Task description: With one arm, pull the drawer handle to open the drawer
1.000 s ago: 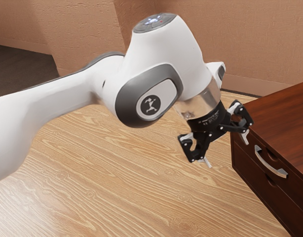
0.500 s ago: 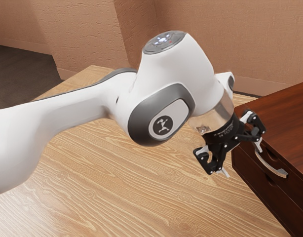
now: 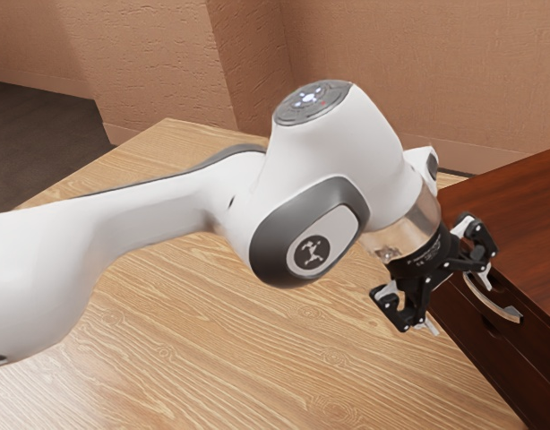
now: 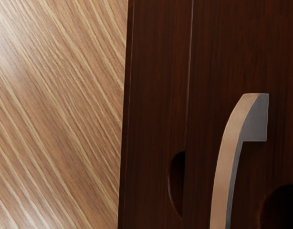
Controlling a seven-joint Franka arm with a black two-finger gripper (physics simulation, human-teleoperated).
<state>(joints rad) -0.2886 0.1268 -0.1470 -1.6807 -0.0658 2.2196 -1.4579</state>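
Closer than a second ago, the tool [image 3: 454, 300] now sits right at the drawer handle [image 3: 497, 303], its jaws spread wide and gripping nothing. Just ahead of the tool, the handle [image 4: 232, 162] is a curved, brushed-metal bar on the dark, glossy wood drawer [image 3: 490, 336]. A pale, grained wooden counter [image 3: 212, 340] lies beneath the tool.
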